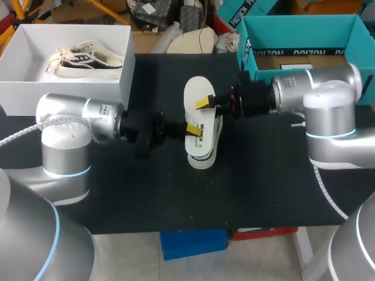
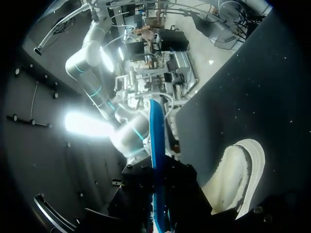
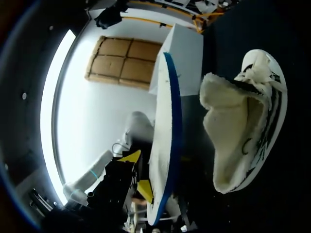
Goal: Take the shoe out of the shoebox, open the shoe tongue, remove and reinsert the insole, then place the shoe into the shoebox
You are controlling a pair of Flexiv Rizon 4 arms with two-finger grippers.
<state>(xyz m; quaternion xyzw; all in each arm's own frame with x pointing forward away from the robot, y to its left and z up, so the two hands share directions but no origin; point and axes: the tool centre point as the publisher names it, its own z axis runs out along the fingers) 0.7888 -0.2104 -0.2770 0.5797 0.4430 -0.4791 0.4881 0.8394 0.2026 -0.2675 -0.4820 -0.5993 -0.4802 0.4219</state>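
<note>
Evidently the insole (image 1: 198, 91) is light, thin and fairly springy, so it is best pinched at its edge. The right gripper (image 1: 206, 104) is clamped on it above the shoe (image 1: 204, 153), which lies on the bench (image 1: 146, 193). The left gripper (image 1: 192, 128) grips the insole. The shoebox (image 1: 64, 88) holds a second shoe (image 1: 85, 58).

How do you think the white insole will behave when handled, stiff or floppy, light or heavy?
The insole looks very thin edge-on in both wrist views, so it is probably light for its size. Up clear of the shoe, it shows a nearly straight line without drooping, so I would guess fairly springy, not floppy.
</note>
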